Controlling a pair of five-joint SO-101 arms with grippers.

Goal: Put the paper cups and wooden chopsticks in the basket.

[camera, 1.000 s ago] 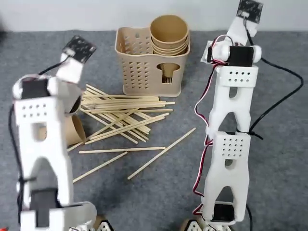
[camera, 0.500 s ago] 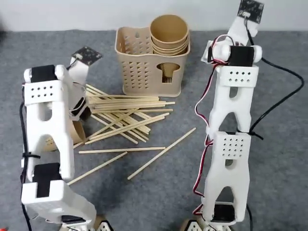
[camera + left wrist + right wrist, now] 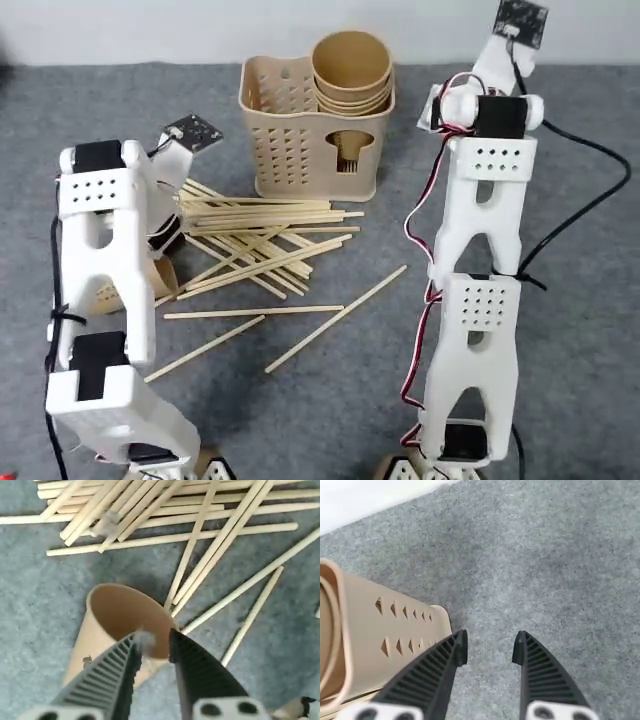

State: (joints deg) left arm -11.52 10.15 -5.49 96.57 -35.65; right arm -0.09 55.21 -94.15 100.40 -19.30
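Note:
A brown paper cup lies on its side on the grey mat, its mouth facing the loose wooden chopsticks. My left gripper is slightly open just above the cup's near rim, and the rim sits between its two fingers. From the high view the cup shows beside the left arm, left of the chopstick pile. The beige basket holds a stack of paper cups. My right gripper is open and holds nothing, just beside the basket's wall.
Three stray chopsticks lie nearer the front, between the two arms. The right arm stands upright right of the basket. Bare grey mat lies in front of the pile and behind the basket.
The left arm has swung forward and down, bringing its gripper onto the lying cup. The right arm, basket and chopsticks have not moved.

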